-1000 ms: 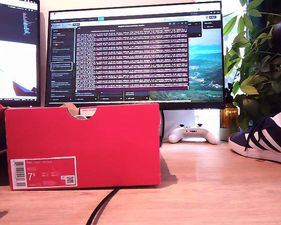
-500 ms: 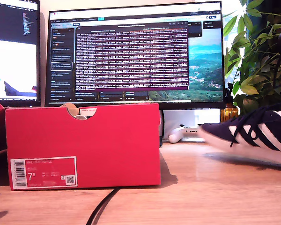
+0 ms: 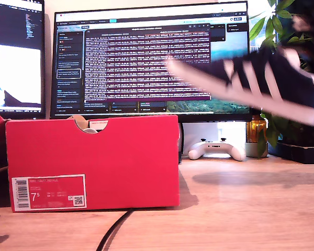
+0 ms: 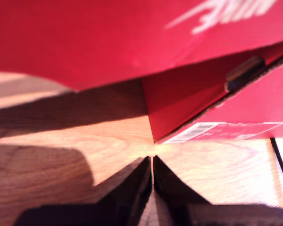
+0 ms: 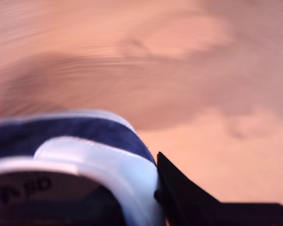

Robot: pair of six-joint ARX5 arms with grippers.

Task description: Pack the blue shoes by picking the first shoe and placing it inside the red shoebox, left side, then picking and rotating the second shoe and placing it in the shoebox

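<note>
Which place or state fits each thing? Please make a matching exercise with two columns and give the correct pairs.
Things:
1. blue shoe
2. red shoebox
3. white game controller
4. my first gripper

Places or states:
A. lying on the desk below the monitor
B. shut, low over the desk by a box corner
C. lifted in the air, blurred
D. standing on the desk, label facing the exterior camera

Pairs: 1-C, 2-D, 3-A, 4-B

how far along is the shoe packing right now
Early on. In hand: my second pincer holds a blue shoe in the air, blurred, on the exterior view's right and not yet over the red box. My first pincer sits shut and empty beside the box. Whether a shoe is already inside is hidden. Left: setting this shoe in.
</note>
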